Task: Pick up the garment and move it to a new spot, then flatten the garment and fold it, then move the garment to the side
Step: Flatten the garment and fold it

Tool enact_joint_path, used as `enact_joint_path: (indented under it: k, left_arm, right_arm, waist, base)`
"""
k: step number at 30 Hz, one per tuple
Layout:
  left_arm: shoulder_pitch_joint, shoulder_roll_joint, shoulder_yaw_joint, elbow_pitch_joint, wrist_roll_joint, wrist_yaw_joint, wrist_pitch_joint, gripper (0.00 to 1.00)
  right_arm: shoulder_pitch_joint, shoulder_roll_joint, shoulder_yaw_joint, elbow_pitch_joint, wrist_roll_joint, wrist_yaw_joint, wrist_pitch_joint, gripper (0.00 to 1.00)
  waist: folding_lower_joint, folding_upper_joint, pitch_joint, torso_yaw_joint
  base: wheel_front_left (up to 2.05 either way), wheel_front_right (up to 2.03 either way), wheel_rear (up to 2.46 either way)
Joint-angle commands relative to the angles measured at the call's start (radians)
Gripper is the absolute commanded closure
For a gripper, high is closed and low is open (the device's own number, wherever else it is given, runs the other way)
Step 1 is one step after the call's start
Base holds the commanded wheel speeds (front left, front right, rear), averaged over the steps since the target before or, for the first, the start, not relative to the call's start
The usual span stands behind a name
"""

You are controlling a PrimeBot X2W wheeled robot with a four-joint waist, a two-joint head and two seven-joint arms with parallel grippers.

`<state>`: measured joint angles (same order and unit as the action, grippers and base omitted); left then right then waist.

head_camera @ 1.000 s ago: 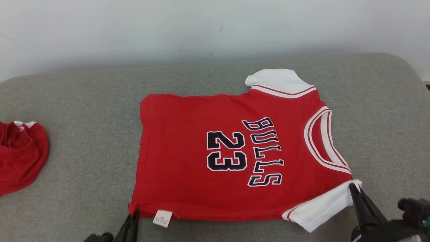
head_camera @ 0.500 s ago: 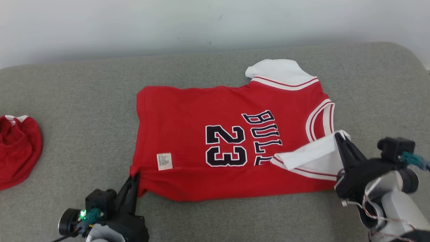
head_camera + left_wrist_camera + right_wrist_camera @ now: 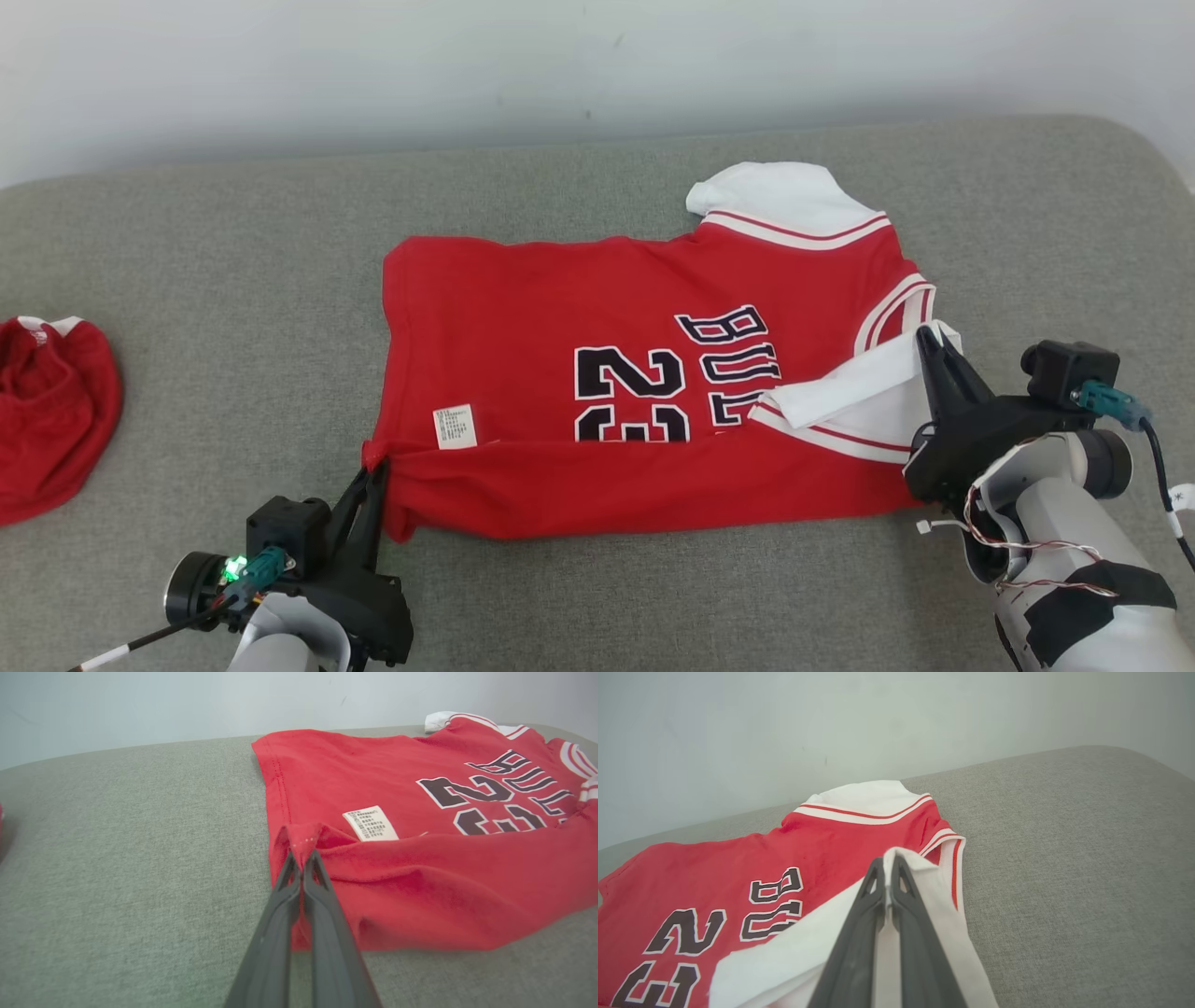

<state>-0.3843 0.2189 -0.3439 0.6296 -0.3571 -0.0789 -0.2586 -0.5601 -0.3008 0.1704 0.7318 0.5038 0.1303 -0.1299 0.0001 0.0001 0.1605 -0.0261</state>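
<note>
The garment (image 3: 579,317) is a red jersey with white sleeves and black "BULLS 23" print, lying on a grey cushion. Its near long edge is folded up over the print. My left gripper (image 3: 375,469) is shut on the red bottom hem corner, seen pinched between the fingers in the left wrist view (image 3: 302,855). My right gripper (image 3: 926,334) is shut on the near white sleeve (image 3: 859,397), lifted over the chest; in the right wrist view the sleeve (image 3: 924,914) drapes around the closed fingers. The far white sleeve (image 3: 775,198) lies flat. A white care label (image 3: 454,426) faces up.
A second red garment (image 3: 51,411) lies bunched at the cushion's left edge. The grey cushion (image 3: 233,308) ends at a pale wall (image 3: 560,65) behind. Bare cushion stretches left of the jersey and to its right (image 3: 1046,243).
Both grippers have carried the jersey's near edge away from me, folding it farther over the print. The number 23 and the letters are now partly covered.
</note>
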Motion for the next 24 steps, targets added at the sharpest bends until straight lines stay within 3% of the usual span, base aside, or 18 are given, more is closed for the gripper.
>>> enact_joint_path:
  k: [1, 10, 16, 24]
  left_arm:
    - [-0.009, -0.005, 0.004, 0.004, 0.006, 0.005, -0.005, 0.00]
    - [0.063, -0.015, 0.049, -0.068, 0.009, 0.016, -0.007, 0.00]
    - [0.177, -0.022, 0.087, -0.143, 0.009, 0.028, -0.007, 0.00]
    - [0.210, -0.031, 0.104, -0.142, 0.012, 0.028, -0.007, 0.00]
  right_arm:
    - [-0.006, 0.000, 0.007, 0.016, 0.010, 0.001, -0.018, 0.00]
    - [0.061, -0.045, 0.048, 0.033, 0.062, 0.001, -0.102, 0.00]
    - [0.210, -0.088, 0.039, -0.033, 0.101, 0.001, -0.126, 0.00]
    - [0.300, -0.079, 0.028, -0.074, 0.091, 0.001, -0.125, 0.00]
  waist:
    - [-0.0001, -0.0001, -0.011, 0.002]
    - [-0.0001, -0.0001, -0.050, -0.003]
    - [-0.0001, -0.0001, -0.060, -0.010]
    - [-0.0001, -0.0001, -0.031, -0.023]
  base:
    - [0.00, 0.00, 0.00]
    - [0.00, 0.00, 0.00]
    - [0.00, 0.00, 0.00]
    - [0.00, 0.00, 0.00]
